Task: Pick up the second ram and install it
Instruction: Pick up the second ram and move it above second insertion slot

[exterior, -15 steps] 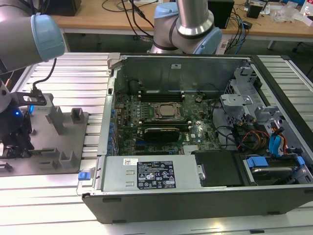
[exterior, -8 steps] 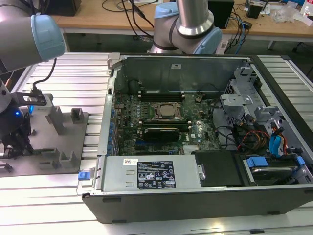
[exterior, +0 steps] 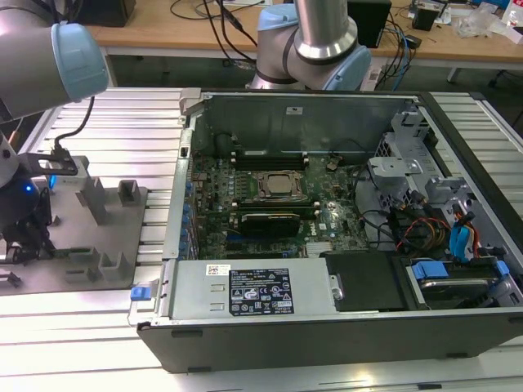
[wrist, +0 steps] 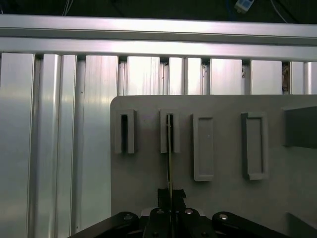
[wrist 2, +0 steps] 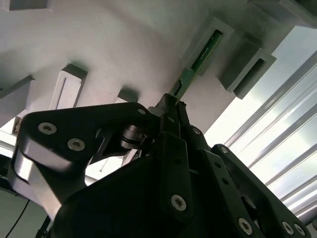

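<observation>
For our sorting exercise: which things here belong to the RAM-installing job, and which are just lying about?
Job: thin green circuit-board stick; black gripper shut on it; grey slotted holder plate; green motherboard in the open black computer case.
Lying about: black cables on the wooden bench; orange and red wires inside the case.

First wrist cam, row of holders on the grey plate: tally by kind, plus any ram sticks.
Narrow slot holders: 2
Wide rectangular frames: 2
Ram stick: 1, standing in one slot holder, gripped by the claw
Total: 5
</observation>
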